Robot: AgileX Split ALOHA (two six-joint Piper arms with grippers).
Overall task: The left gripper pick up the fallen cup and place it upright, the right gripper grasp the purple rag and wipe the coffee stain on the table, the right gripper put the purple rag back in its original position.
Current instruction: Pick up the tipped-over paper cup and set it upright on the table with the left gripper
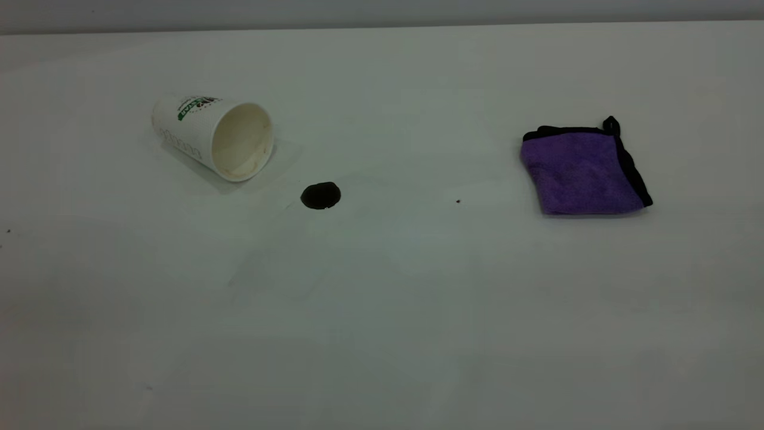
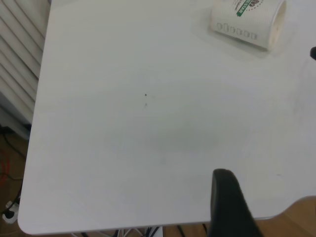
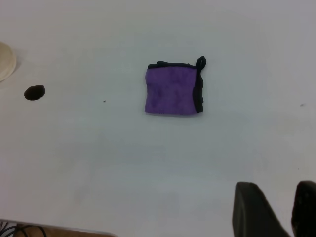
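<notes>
The white paper cup (image 1: 215, 137) lies on its side at the left of the white table (image 1: 382, 334), its mouth toward the camera. The dark coffee stain (image 1: 320, 196) sits just right of the mouth. The folded purple rag (image 1: 582, 170) lies flat at the right. Neither gripper shows in the exterior view. A black part of my left gripper (image 2: 227, 205) hangs over the table's near edge, far from the cup (image 2: 249, 19). My right gripper (image 3: 277, 187) is open and empty, well short of the rag (image 3: 174, 89). The stain (image 3: 34, 92) also shows there.
A tiny dark speck (image 1: 458, 201) lies between stain and rag. In the left wrist view the table's edge (image 2: 148, 224) and rounded corner show, with wooden floor (image 2: 301, 219) and white slats (image 2: 17, 54) beyond.
</notes>
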